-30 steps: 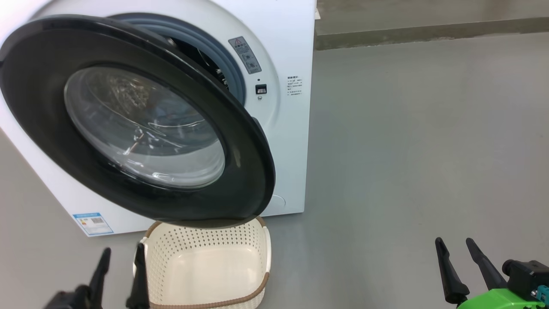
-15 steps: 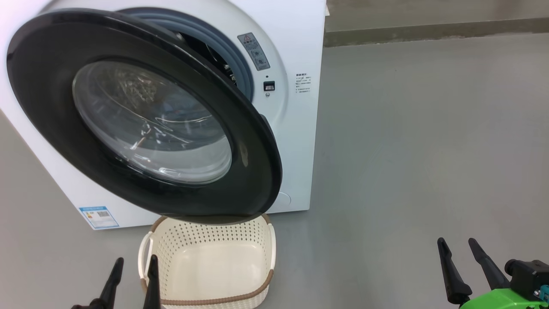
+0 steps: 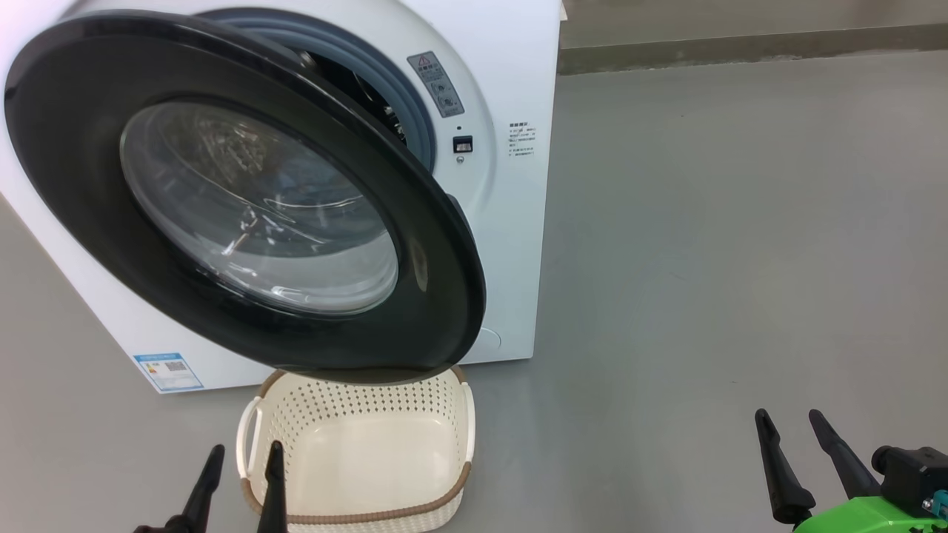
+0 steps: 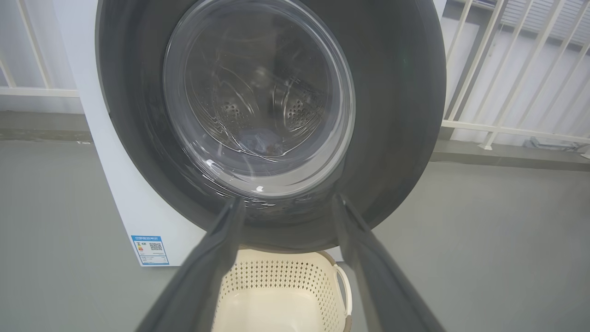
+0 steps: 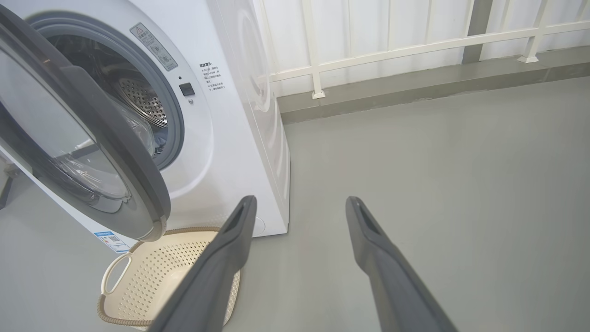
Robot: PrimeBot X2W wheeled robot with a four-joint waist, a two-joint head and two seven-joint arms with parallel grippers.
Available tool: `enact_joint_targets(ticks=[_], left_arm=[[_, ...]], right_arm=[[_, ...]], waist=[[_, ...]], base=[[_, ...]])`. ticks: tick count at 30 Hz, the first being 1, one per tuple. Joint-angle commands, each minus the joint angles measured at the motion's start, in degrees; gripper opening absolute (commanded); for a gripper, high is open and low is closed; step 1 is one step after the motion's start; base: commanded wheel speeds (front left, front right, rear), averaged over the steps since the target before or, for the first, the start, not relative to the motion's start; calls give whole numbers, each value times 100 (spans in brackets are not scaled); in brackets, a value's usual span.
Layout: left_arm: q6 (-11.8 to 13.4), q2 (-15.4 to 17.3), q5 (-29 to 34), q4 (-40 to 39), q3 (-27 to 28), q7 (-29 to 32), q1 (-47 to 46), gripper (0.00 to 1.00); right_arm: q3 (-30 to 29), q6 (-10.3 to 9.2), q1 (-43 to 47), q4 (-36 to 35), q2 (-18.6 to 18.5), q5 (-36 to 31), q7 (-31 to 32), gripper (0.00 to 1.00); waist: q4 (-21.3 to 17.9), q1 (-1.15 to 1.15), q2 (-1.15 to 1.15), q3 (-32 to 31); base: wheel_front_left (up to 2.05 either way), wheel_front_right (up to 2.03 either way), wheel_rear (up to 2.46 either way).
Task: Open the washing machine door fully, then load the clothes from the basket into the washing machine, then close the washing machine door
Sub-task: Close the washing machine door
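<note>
A: What are we logging as changed over the last second?
B: The head camera is drifting, so everything is sliding a little. Discounting that, the left gripper (image 3: pixel 246 446) is staying nearly still at the left rim of the basket (image 3: pixel 355 407), fingers apart, carrying nothing.
A: And the right gripper (image 3: pixel 786 414)?
B: Sitting as before, well off to the right over the floor (image 3: pixel 726 244), fingers apart, empty.
A: Where are we finding the clothes (image 4: pixel 262 143)?
B: The basket is lying empty under the door (image 3: pixel 244 207). Blue fabric is showing through the glass, inside the drum (image 5: pixel 140 99).
A: The door?
B: Hanging half-swung off the washer (image 3: pixel 511 222), not visibly moving. We are judging loading done and closing still to come. The left gripper is facing the door's outer face, so a push looks next.
</note>
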Motion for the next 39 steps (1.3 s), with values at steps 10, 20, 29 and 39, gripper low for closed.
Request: enact_joint_targets(ticks=[10, 20, 29, 39], left_arm=[[48, 96, 26, -158, 118, -34, -201, 100], [-48, 71, 59, -104, -79, -23, -391, 100], [-172, 56, 101, -14, -297, 9, -626, 100], [-333, -96, 90, 223, -556, 0, -1012, 100]], right_arm=[[55, 25, -200, -226, -83, -96, -11, 100], [-96, 25, -418, -441, -137, -148, 0, 0], [408, 25, -1243, -783, -444, -162, 156, 0], [1613, 25, -2443, -270, -621, 105, 90, 0]], waist=[[60, 0, 0, 18], [424, 0, 0, 97], [1001, 0, 0, 188], [1651, 0, 0, 322]], base=[[0, 0, 0], [0, 0, 0], [0, 0, 0], [0, 0, 0]])
